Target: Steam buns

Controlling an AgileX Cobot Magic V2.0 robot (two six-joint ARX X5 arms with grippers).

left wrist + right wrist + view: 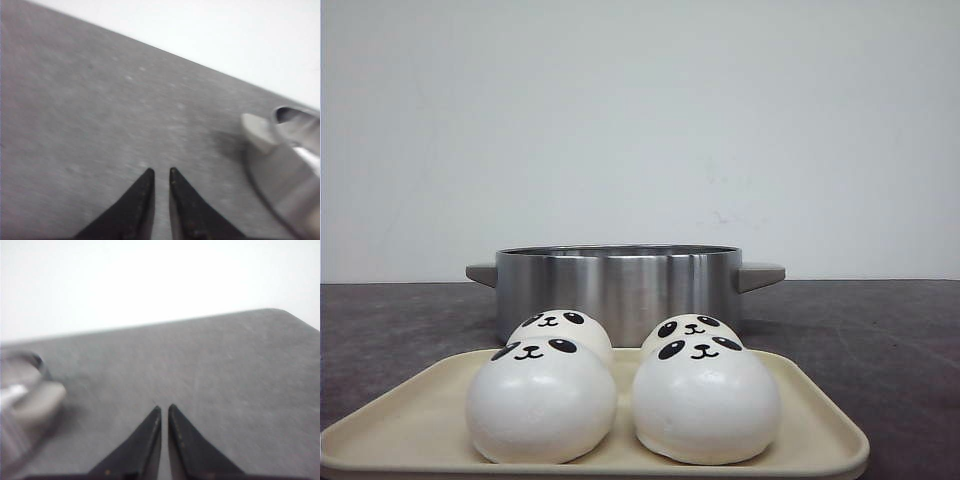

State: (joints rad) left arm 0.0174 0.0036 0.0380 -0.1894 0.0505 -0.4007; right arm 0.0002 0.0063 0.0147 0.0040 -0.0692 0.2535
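Buns (541,400) on tray (410,425), pot (618,282) behind, left gripper (161,173) and right gripper (164,409) nearly closed, empty

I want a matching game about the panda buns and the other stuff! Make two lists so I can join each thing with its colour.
Things:
1. buns
2. tray
3. pot
4. table

Colours:
A. shiny silver
B. dark grey
C. white with black faces
D. pale cream

Right pairs: 1-C, 2-D, 3-A, 4-B.

The four buns sit on the tray, and the pot stands behind it on the table.
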